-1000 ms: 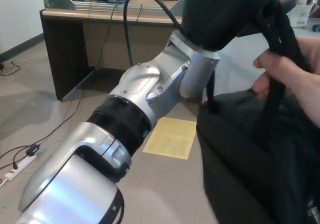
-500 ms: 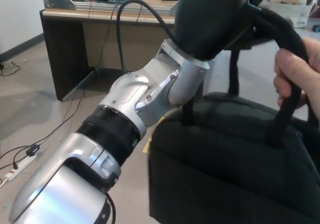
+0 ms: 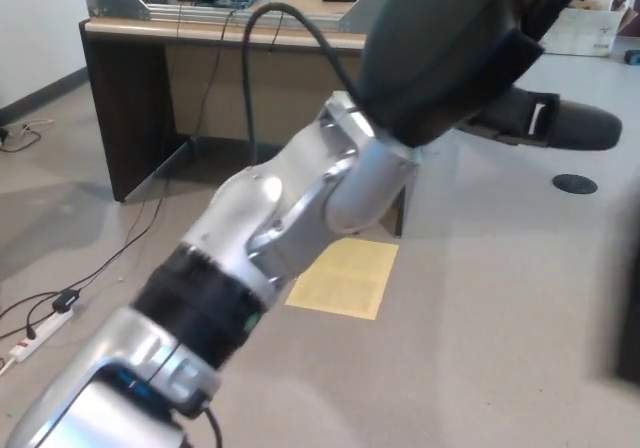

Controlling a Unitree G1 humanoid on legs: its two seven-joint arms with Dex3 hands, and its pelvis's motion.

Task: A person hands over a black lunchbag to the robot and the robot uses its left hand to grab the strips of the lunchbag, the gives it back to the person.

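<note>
The left hand (image 3: 470, 48) is raised high near the top of the head view, its black bulk filling the upper middle, with one thick finger (image 3: 560, 126) jutting out to the right and nothing hanging from it — the fingers look spread and hold no strap. The black lunchbag is hardly visible; a dark blur (image 3: 628, 308) at the picture's right edge may be part of it, but that cannot be told. No person's hand shows. If the handing back is the step in hand, the sound course would be to keep the arm (image 3: 280, 218) steady and clear of the desk (image 3: 200, 38) behind — pulling away slowly, so no strap catches on a finger.
</note>
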